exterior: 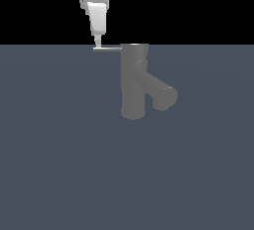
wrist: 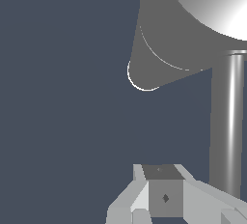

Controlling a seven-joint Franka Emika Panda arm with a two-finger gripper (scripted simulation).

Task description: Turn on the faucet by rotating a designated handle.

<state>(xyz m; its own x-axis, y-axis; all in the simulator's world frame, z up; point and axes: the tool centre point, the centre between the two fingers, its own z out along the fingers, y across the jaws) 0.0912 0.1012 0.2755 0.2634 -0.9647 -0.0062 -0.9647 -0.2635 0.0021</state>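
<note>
Gripper (exterior: pixel 97 44) sits at the handle's (exterior: pixel 107 49) far end from the faucet (exterior: pixel 134 80) for leverage; we cannot tell its opening.

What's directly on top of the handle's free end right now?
The gripper tip sits at the handle end. Whether they touch is unclear. The faucet stands beside it.

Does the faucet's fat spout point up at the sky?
No. In the exterior view the thick spout slants downward from the upright faucet, toward that view's right.
</note>
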